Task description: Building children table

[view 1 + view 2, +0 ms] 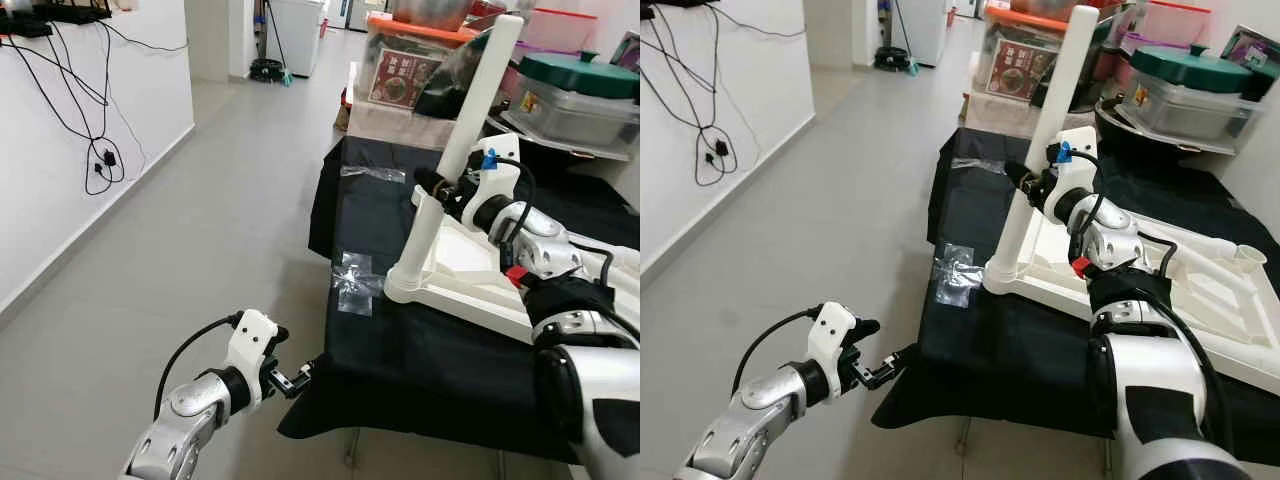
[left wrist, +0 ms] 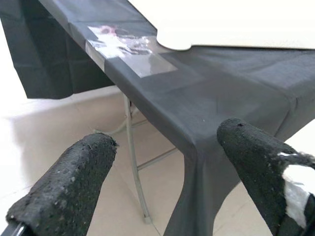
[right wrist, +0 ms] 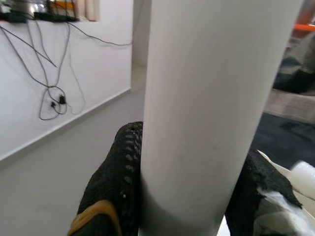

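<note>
While the right gripper (image 1: 437, 186) is clenching the leg (image 1: 455, 158) between its fingers to seat it, the left gripper's (image 1: 300, 377) released fingers are idling off the counter (image 1: 400, 380).

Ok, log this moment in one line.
right gripper: shut on white leg | leg: standing in tabletop corner | left gripper: open, by black cloth
</note>
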Available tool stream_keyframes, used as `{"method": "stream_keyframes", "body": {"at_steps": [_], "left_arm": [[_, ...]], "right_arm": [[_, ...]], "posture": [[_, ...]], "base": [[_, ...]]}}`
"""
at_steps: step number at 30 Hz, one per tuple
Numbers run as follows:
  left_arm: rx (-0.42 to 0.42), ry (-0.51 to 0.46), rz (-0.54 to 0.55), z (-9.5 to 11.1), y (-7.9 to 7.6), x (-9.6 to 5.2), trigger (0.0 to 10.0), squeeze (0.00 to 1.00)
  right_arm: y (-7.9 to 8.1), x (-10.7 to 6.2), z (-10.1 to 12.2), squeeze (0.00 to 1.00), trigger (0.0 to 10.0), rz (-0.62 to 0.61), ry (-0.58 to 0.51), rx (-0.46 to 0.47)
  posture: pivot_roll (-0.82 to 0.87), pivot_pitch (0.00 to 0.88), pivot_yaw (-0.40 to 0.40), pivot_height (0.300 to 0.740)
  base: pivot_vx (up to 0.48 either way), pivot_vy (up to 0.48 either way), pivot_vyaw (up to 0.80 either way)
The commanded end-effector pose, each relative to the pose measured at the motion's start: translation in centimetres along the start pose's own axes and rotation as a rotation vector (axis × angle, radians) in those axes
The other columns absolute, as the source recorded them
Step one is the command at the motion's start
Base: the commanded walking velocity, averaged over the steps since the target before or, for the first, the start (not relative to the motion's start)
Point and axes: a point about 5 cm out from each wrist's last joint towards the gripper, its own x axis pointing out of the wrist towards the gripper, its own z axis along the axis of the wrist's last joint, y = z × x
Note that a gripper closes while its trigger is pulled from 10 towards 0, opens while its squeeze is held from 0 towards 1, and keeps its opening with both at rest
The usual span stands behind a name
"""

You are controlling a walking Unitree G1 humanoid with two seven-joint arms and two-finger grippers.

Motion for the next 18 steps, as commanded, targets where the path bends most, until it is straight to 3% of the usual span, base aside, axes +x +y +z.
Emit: {"method": "stream_keyframes", "body": {"at_steps": [1, 6, 14, 18], "left_arm": [[0.006, 0.004, -0.012, -0.1, -0.3, 0.1, 10.0, 0.0], [0.003, 0.003, -0.016, 0.0, -0.4, 0.4, 10.0, 0.0], [-0.002, 0.002, -0.016, -0.1, -0.5, 0.5, 10.0, 0.0], [-0.007, 0.0, -0.016, -0.1, -0.5, 0.4, 10.0, 0.0]], "right_arm": [[-0.8, -0.8, -2.4, 0.0, 0.0, -0.108, 0.092, 0.003], [2.2, -1.1, -2.7, 0.0, 0.0, -0.182, 0.073, 0.083], [3.4, -1.3, -2.9, 0.0, 0.0, -0.238, 0.082, 0.122], [4.8, -1.9, -3.5, 0.0, 0.0, -0.322, 0.115, 0.146]], "posture": [[0.0, 0.0, -0.138, 0.74], [-0.02, 0.0, -0.138, 0.74], [-0.02, 0.0, -0.144, 0.74], [-0.02, 0.0, -0.145, 0.74]], "base": [[0.0, 0.0, 0.0], [0.0, 0.0, 0.0], [0.0, 0.0, 0.0], [0.0, 0.0, 0.0]]}}
